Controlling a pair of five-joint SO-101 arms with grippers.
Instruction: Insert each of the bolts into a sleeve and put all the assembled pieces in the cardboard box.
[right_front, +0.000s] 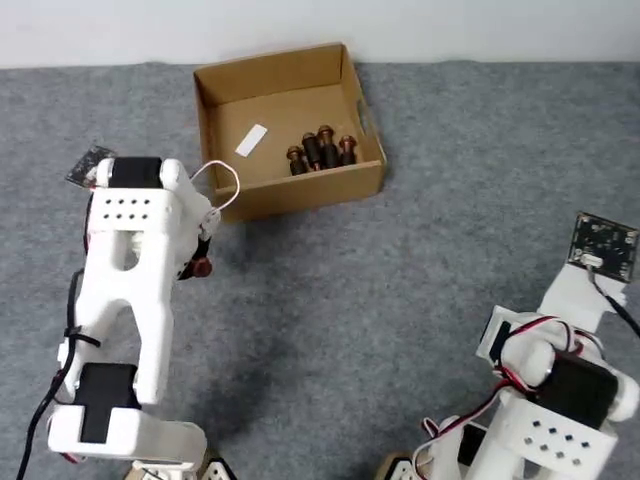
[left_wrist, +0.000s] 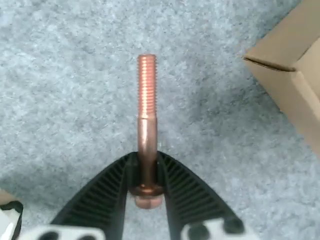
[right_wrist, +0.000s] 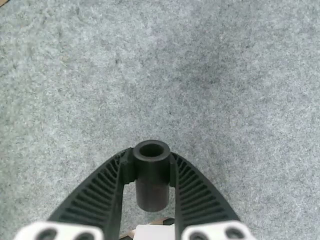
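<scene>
The left hand (left_wrist: 147, 159) is clamped on the bolt (left_wrist: 147, 100) at its head, threads free, just near-left of the cardboard box (right_front: 215, 120). The right hand (right_wrist: 151, 156) is clamped on the sleeve (right_wrist: 151, 187), bore open, well apart at near right. Recommendation: line thread with bore squarely before pushing. Bare counter (right_front: 400, 280) between the arms gives room — mind the box's near wall.
</scene>
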